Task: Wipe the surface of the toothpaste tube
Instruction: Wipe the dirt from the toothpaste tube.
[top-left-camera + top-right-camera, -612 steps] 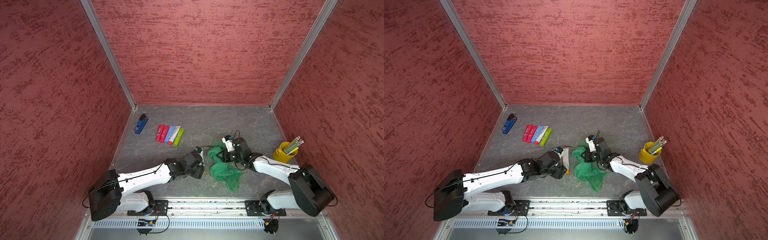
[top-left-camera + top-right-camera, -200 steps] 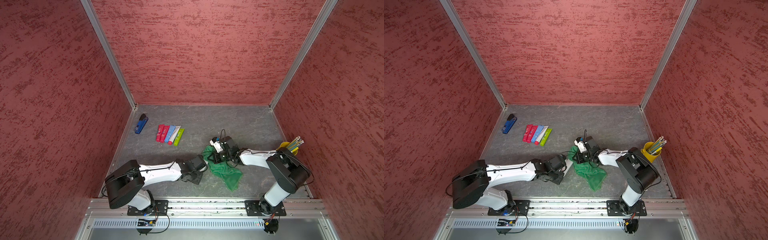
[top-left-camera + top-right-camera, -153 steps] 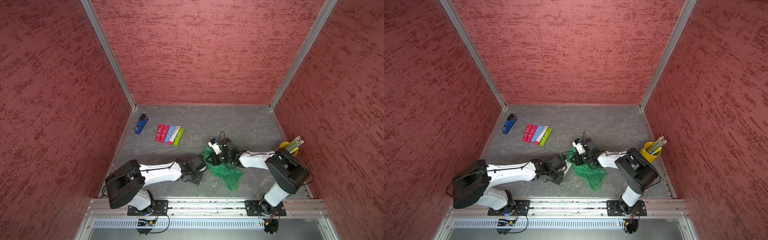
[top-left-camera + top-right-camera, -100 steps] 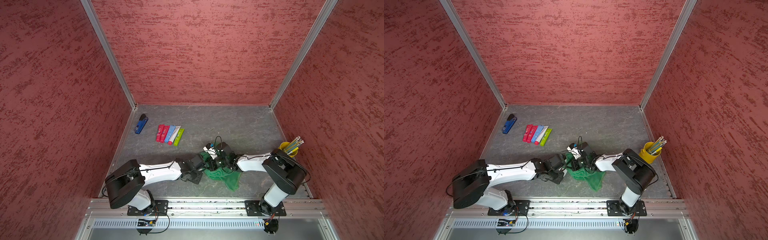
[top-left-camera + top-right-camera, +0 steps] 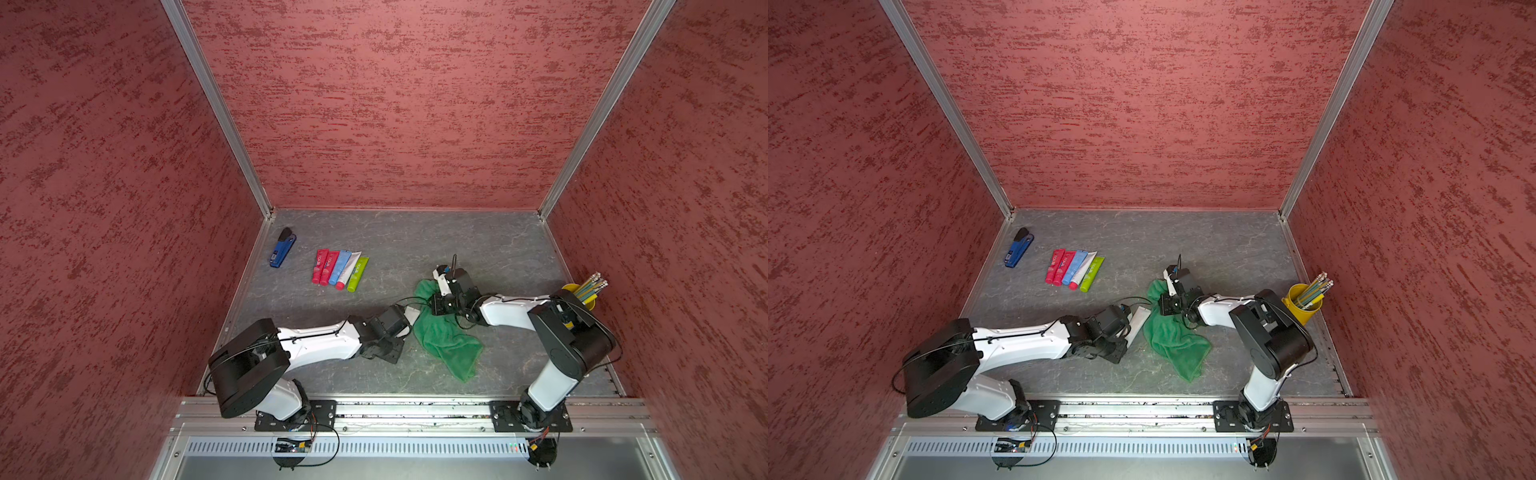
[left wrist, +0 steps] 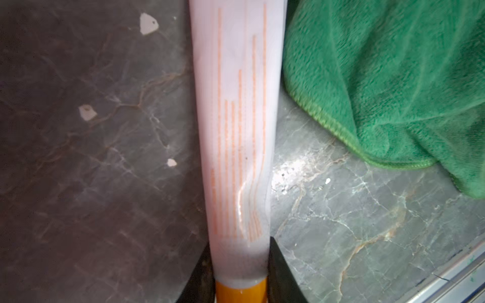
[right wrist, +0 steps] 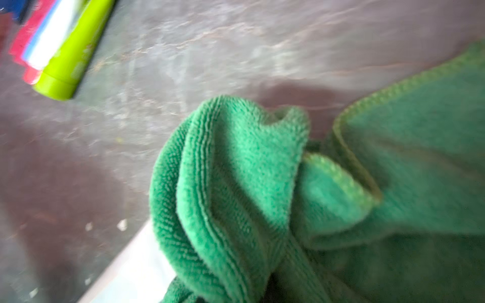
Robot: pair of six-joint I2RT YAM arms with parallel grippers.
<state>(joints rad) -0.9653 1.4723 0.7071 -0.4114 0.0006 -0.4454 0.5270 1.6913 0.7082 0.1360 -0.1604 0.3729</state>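
The left claw [image 6: 240,262] clamps the white toothpaste tube [image 6: 236,131] just above its orange cap [image 6: 241,288], jaws narrowly parted, the tube lying flat mid-way along the desk [image 5: 415,241] toward its front edge; the right claw [image 5: 441,300], closed tight, pinches a bunched green microfibre cloth [image 7: 236,183] touching the tube's far end

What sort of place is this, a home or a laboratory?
Probably a robot test booth: two arms bolted to a metal rail, red panel walls in aluminium frames, and coloured tubes laid in a neat row.
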